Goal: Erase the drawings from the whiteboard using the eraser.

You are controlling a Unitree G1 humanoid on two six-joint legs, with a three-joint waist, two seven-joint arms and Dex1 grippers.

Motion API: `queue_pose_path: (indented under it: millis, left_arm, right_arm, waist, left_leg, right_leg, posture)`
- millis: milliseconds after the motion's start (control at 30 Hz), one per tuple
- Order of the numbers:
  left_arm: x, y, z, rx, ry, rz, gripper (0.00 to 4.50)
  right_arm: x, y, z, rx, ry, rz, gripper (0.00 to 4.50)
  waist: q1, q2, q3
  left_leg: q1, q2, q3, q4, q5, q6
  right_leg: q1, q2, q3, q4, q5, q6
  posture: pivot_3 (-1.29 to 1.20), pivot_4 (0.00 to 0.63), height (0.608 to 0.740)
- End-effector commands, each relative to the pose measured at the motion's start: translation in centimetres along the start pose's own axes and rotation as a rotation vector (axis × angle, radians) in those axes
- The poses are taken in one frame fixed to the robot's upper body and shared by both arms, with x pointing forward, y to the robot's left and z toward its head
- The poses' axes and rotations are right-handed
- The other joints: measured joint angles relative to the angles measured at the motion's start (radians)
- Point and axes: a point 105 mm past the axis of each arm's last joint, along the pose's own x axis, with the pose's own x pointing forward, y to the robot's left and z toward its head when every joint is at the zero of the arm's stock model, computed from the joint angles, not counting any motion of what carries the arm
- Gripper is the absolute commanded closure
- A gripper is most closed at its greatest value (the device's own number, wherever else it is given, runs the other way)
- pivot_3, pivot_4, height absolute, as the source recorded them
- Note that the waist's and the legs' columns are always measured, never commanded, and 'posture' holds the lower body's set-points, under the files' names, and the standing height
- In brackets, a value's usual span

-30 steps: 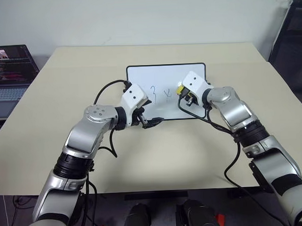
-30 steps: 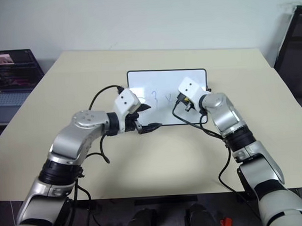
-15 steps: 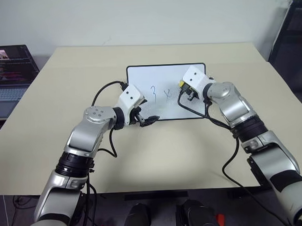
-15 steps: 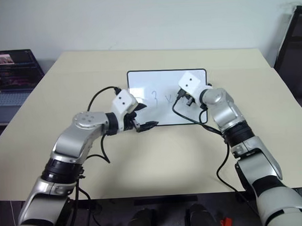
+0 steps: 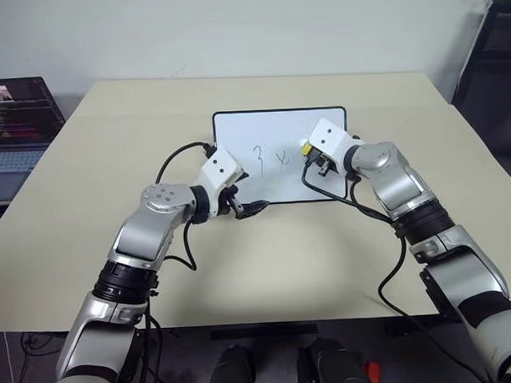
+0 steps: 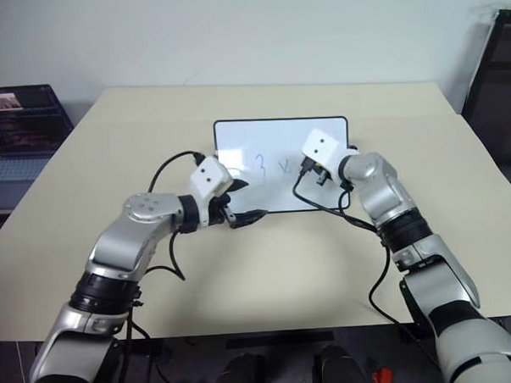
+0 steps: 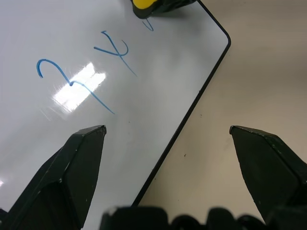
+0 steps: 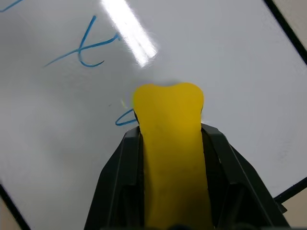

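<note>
left gripper stays put, jaws wide and empty, straddling the whiteboard near edge. right gripper clamps the yellow eraser, now shifted a little onto the rightmost blue squiggle. the "3" and "x" remain; erasing barely begun.

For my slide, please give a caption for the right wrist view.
Right hand presses the yellow eraser onto the whiteboard beside blue drawings.

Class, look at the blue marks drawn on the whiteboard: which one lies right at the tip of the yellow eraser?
The small curl, partly hidden by the eraser; the "x" and "3" lie clear of it.
</note>
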Motion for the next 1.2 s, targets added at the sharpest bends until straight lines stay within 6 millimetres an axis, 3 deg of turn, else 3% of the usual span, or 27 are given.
queue_pose_path:
  millis: [33, 133, 233, 500, 667, 933, 1067, 1200]
  left_arm:
    - [-0.8, 0.8, 0.7, 0.028, -0.02, 0.037, 0.0]
    - [-0.8, 0.8, 0.7, 0.029, -0.018, 0.036, 0.0]
    - [-0.8, 0.8, 0.7, 0.03, -0.018, 0.034, 0.0]
    - [-0.6, 0.3, 0.8, 0.036, -0.019, 0.015, 0.0]
    - [-0.5, 0.1, 0.8, 0.038, -0.019, 0.009, 0.0]
    - [-0.6, -0.1, 0.9, 0.038, -0.019, 0.005, 0.0]
    - [-0.6, -0.2, 0.9, 0.038, -0.019, 0.002, 0.0]
    - [-0.5, -0.4, 1.0, 0.038, -0.019, -0.007, 0.0]
  right_arm:
    - [-0.1, 1.8, -1.6, -0.121, 0.057, 0.071, 3.31]
    - [-0.3, 1.7, -1.7, -0.168, 0.065, 0.058, 3.31]
    - [-0.2, 0.0, -0.7, -0.161, 0.036, -0.035, 3.31]
    - [0.3, -3.2, 2.1, -0.016, -0.06, -0.172, 3.32]
    - [0.9, -3.3, 1.8, 0.032, -0.043, -0.138, 3.32]
    - [0.5, 0.4, -0.1, 0.011, 0.021, 0.112, 3.33]
    - [0.1, 1.1, -0.2, -0.014, 0.021, 0.145, 3.33]
    - [0.2, -2.7, 2.0, -0.045, -0.057, -0.104, 3.33]
  waist:
    - [0.0, 0.0, 0.0]
    - [-0.002, 0.0, 0.0]
    - [-0.003, 0.0, 0.0]
    - [-0.005, 0.0, 0.0]
    - [-0.006, 0.0, 0.0]
    - [-0.006, 0.0, 0.0]
    - [-0.006, 0.0, 0.0]
    - [-0.008, 0.0, 0.0]
  left_leg:
    - [0.0, 0.0, 0.0, 0.0, 0.0, 0.0]
    - [0.001, 0.0, 0.0, 0.0, 0.0, 0.0]
    - [0.002, 0.0, 0.001, 0.0, 0.0, 0.0]
    - [0.003, 0.001, 0.001, 0.0, 0.0, 0.0]
    - [0.002, 0.001, 0.001, -0.001, 0.0, 0.0]
    - [0.002, 0.001, 0.001, -0.001, 0.0, 0.0]
    - [0.002, 0.0, 0.001, 0.0, 0.0, 0.0]
    - [0.003, 0.001, 0.001, 0.0, 0.0, 0.0]
  right_leg:
    - [0.0, 0.0, 0.0, 0.0, 0.0, 0.0]
    - [0.001, 0.0, 0.0, 0.0, 0.0, 0.001]
    - [0.001, 0.0, 0.001, 0.0, 0.001, 0.0]
    - [0.001, 0.0, 0.001, 0.0, 0.002, 0.0]
    - [0.001, 0.0, 0.001, -0.001, 0.002, 0.0]
    - [0.001, 0.0, 0.001, 0.0, 0.002, 0.0]
    - [0.001, 0.0, 0.001, 0.0, 0.002, 0.0]
    - [0.001, 0.0, 0.001, 0.0, 0.002, 0.0]
  posture:
    - [0.0, 0.15, 0.74]
    - [0.0, 0.15, 0.74]
    - [0.0, 0.15, 0.74]
    - [0.0, 0.15, 0.74]
    - [0.0, 0.15, 0.74]
    - [0.0, 0.15, 0.74]
    - [0.0, 0.15, 0.74]
    - [0.0, 0.15, 0.74]
